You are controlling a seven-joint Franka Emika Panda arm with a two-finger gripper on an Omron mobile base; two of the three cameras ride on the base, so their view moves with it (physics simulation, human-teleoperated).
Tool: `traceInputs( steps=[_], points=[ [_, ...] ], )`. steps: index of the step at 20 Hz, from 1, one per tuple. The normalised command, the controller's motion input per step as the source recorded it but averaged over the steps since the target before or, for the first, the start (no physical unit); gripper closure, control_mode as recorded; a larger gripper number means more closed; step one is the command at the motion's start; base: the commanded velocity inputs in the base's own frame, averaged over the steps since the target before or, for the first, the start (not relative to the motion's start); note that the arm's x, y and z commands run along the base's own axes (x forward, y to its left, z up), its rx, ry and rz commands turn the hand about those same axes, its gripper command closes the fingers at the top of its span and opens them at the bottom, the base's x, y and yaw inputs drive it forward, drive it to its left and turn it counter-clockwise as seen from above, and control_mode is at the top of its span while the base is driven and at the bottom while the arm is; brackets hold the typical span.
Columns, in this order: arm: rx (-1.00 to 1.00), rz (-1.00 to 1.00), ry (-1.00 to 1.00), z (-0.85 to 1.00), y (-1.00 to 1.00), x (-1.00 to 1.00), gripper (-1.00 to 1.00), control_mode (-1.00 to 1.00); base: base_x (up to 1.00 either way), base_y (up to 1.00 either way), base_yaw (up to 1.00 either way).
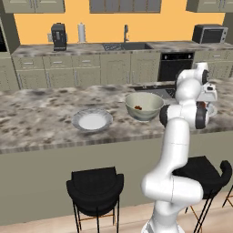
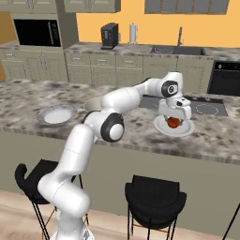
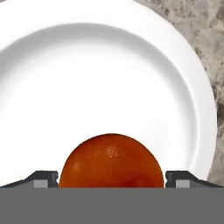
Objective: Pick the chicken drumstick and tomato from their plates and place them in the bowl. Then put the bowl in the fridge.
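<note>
The gripper [image 3: 112, 178] is only as open as the tomato is wide, its fingers [image 3: 43, 179] flanking the tomato [image 3: 111, 159] on either side (not yet pinching, by my reading). The tomato, round and glossy, sits on a smooth white plate [image 3: 109, 65]. Farther off on the speckled counter [image 1: 41, 113], the bowl [image 1: 144, 105] holds the drumstick [image 1: 138, 108].

Tomato [image 3: 111, 161] fills gap between pincer [image 3: 111, 179] fingertips.

I see an orange wall [image 1: 41, 25], beige cabinets [image 1: 68, 68], a marble island counter [image 1: 36, 118], black stools [image 1: 95, 189], a wooden floor [image 1: 54, 225].
</note>
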Motion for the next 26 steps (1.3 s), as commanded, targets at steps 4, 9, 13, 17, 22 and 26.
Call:
traceInputs(
  steps=[4, 9, 13, 17, 22, 26],
  points=[
    [0.05, -0.03, 0.06, -0.23, 0.19, -0.14, 1.00, -1.00, 0.00, 0.00, 0.00],
    [0.08, -0.03, 0.03, -0.04, 0.11, -0.18, 1.00, -1.00, 0.00, 0.00, 0.00],
    [0.11, 0.00, -0.08, 0.36, 0.12, -0.36, 1.00, -1.00, 0.00, 0.00, 0.00],
    [0.03, 0.05, -0.22, 0.25, 0.36, -0.41, 1.00, -1.00, 0.00, 0.00, 0.00],
    [-0.01, 0.05, -0.26, 0.24, 0.52, -0.34, 1.00, -1.00, 0.00, 0.00, 0.00],
    [-0.05, 0.07, -0.23, 0.27, 0.58, -0.31, 1.00, -1.00, 0.00, 0.00, 0.00]
  ],
)
